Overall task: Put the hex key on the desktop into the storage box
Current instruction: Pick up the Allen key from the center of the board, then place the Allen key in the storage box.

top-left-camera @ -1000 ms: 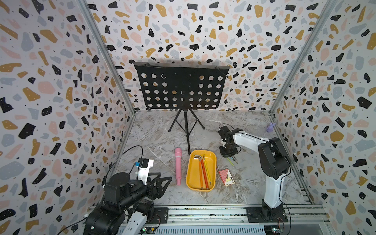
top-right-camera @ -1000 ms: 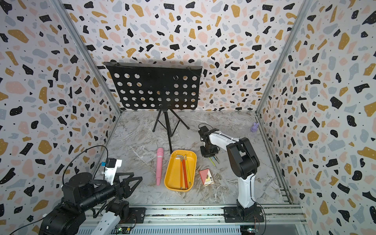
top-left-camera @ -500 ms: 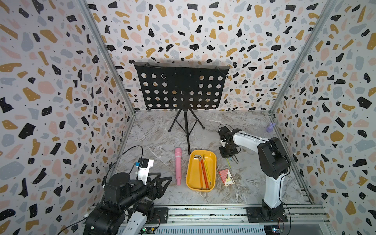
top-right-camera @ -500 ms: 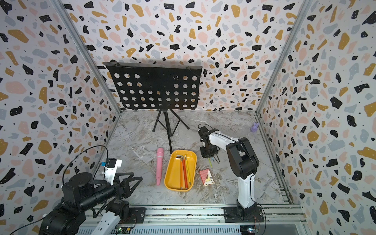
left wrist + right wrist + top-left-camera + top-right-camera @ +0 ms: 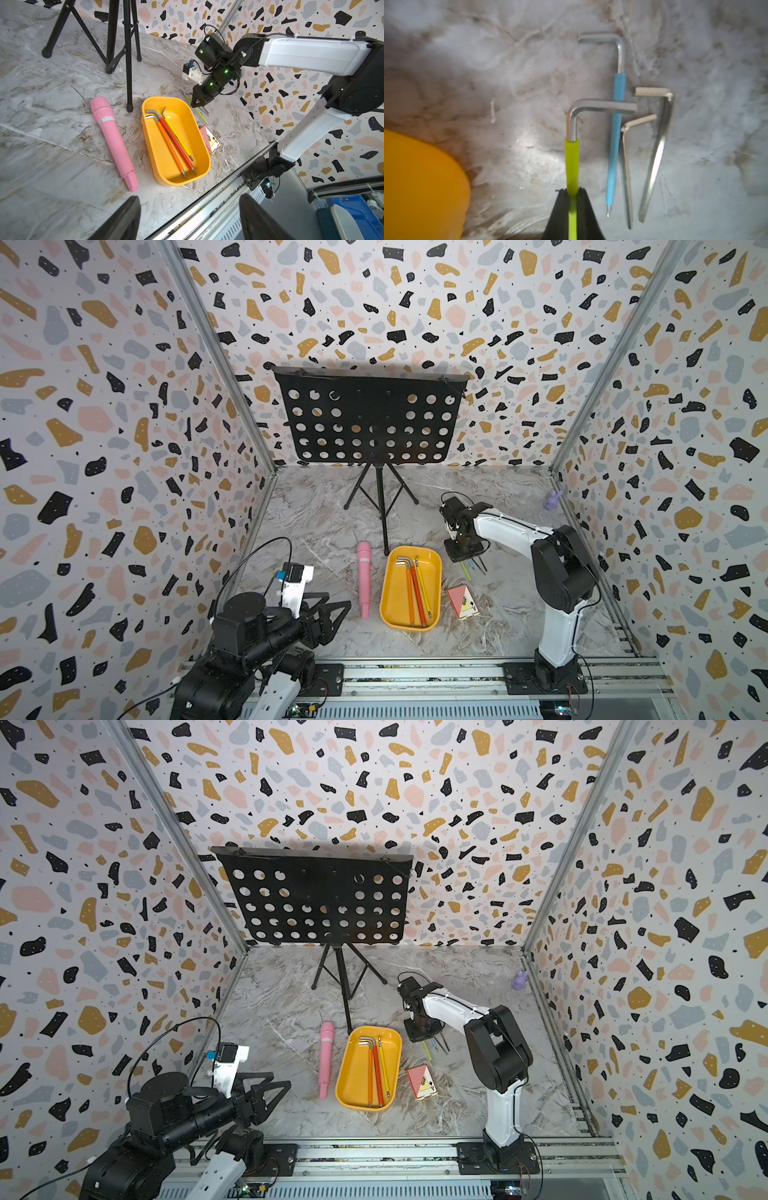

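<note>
Right jaws: clamped on the lime-sleeved hex key point(image 5: 572, 162), low over the tabletop point(image 5: 508, 62), just beside the storage box point(image 5: 415, 176); its bent end crosses a blue-sleeved key point(image 5: 616, 124). Left jaws: spread wide, empty.

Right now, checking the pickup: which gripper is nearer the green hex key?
Right. The right gripper has its jaws shut on the green hex key, beside the yellow tray; the left gripper sits on the tray's other side, well away from the key.

The right pincer point(image 5: 572, 199) clamps the lime-sleeved hex key point(image 5: 572, 162); a blue-sleeved key point(image 5: 615, 145) and two bare keys point(image 5: 656, 155) lie alongside.
</note>
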